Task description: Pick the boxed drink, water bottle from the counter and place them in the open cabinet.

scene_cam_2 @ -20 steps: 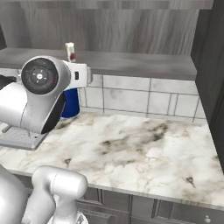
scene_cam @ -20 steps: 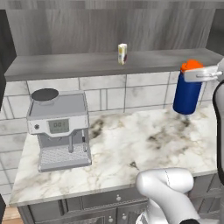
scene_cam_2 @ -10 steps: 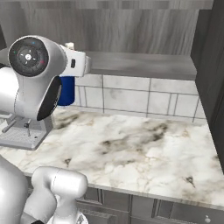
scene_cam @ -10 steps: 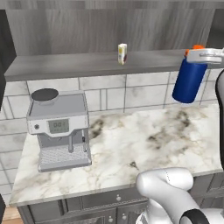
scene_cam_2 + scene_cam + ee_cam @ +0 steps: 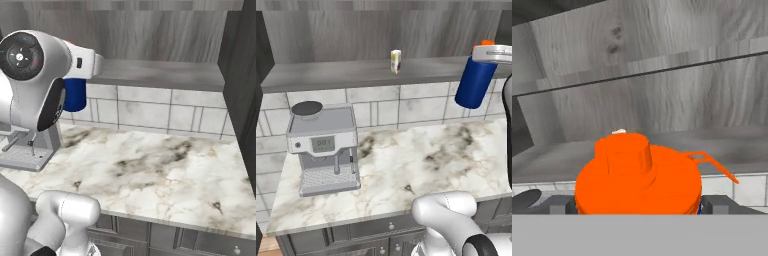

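The water bottle (image 5: 475, 82), dark blue with an orange cap, hangs tilted in the air above the counter (image 5: 406, 165) at the right, its top level with the open cabinet's shelf (image 5: 331, 75). My gripper (image 5: 492, 52) is shut on its upper part. In the hand view the orange cap (image 5: 637, 172) sits between my fingertips (image 5: 716, 204), facing the grey wood cabinet back. From the right base, the bottle's blue body (image 5: 75, 94) shows below my arm. The boxed drink (image 5: 396, 61) stands upright on the shelf, well left of the bottle.
A grey coffee machine (image 5: 323, 147) stands on the counter's left end. The cabinet's dark side panel (image 5: 240, 75) rises at the far right. Tiled wall runs under the shelf (image 5: 160, 75). Dark drawers with knobs (image 5: 388, 227) line the counter front.
The bottle has risen in my grip from beside the tiled wall up to shelf height, tilting a little more. The carton on the shelf has stayed put.
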Controlling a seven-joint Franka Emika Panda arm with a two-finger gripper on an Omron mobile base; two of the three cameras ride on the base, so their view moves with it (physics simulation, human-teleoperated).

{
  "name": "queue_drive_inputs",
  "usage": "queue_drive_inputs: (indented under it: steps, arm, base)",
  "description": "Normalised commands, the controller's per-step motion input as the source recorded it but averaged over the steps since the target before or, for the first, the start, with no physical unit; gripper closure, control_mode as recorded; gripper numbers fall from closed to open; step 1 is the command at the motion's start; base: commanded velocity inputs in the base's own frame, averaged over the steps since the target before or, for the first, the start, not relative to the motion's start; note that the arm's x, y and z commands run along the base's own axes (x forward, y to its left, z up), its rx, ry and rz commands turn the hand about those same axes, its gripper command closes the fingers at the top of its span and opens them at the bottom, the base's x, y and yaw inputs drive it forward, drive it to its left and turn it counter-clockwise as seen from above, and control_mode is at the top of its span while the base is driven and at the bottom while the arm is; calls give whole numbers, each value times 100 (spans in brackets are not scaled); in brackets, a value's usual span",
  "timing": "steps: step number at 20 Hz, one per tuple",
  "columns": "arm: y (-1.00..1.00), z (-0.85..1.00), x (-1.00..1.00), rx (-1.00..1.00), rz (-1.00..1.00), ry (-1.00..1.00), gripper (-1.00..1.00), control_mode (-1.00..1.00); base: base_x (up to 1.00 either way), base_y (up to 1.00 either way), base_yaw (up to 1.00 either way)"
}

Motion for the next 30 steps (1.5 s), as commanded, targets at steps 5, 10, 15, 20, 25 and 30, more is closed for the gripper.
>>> queue_drive_inputs:
  steps: [5,10,15,20,25,30]
  arm:
    - [0,0,2,0,-2,-15,100,-100]
    - [1,7,21,0,-1,-6,100,-100]
    - [2,22,29,0,0,1,100,-100]
    - [0,10,36,0,0,0,100,-100]
    - [0,0,35,-1,0,0,100,-100]
    - [0,0,35,-1,0,0,100,-100]
  base:
    - [0,0,0]
    - [0,0,0]
    - [0,0,0]
    - [0,0,0]
    - [0,0,0]
    - [0,0,0]
